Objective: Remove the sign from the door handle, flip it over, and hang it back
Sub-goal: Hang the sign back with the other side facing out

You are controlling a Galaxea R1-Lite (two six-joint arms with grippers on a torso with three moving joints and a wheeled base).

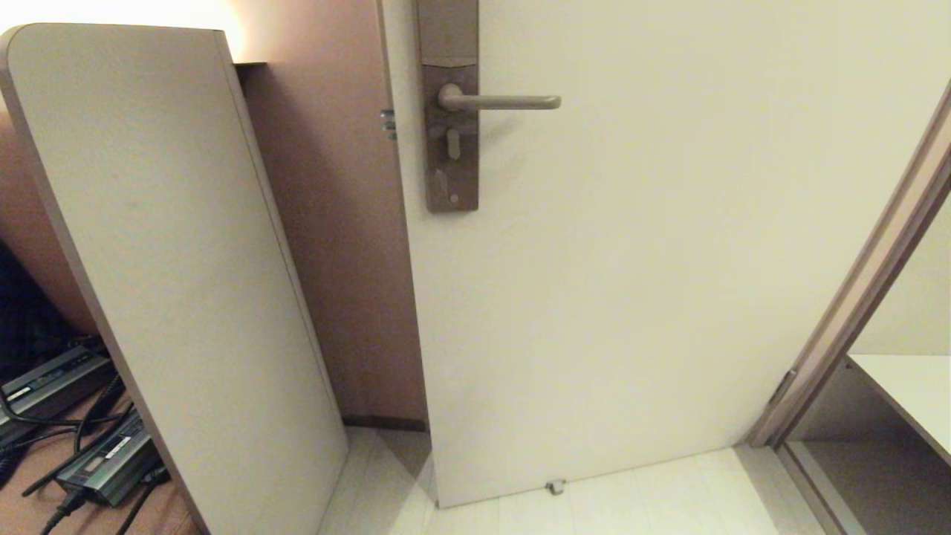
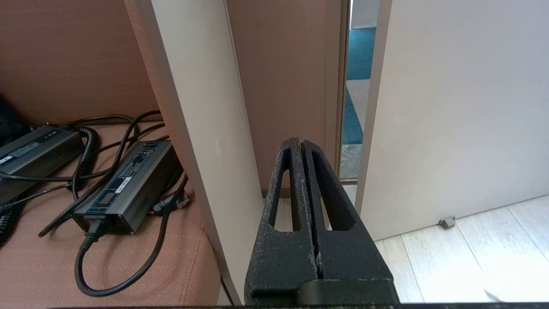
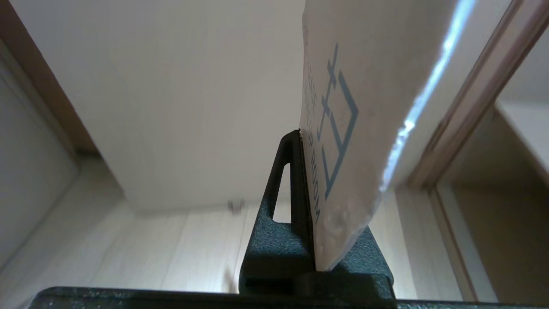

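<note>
- The right gripper (image 3: 305, 141) is seen only in its own wrist view; neither arm is seen in the head view.
- The jaws of the right gripper are clenched on the sign (image 3: 364, 103), which is pinched by its lower edge and stands up from between the fingers.
- The white face of the sign is turned to the camera, with blue lettering ending in "UP ROOM" and a blue line drawing; one finger (image 3: 287, 189) is seen beside it, the other is hidden behind the card.
- The right gripper is pointed towards the door (image 1: 631, 260) and the pale floor (image 3: 171, 253) at its foot, with the door frame (image 3: 480, 94) to one side.
- The door handle (image 1: 499, 102) is shown bare in the head view, a level lever on its tall plate (image 1: 449, 111), with no card on it.
- The left gripper (image 2: 301, 143) is held low, its jaws pressed together with nothing between them, pointed at the gap beside the door edge.
- Near the left gripper, a pale upright panel (image 2: 201, 120) is seen, and beyond it dark power units (image 2: 126, 189) with black cables (image 2: 107, 274) lie on a brown cushioned surface (image 2: 51, 266).
</note>
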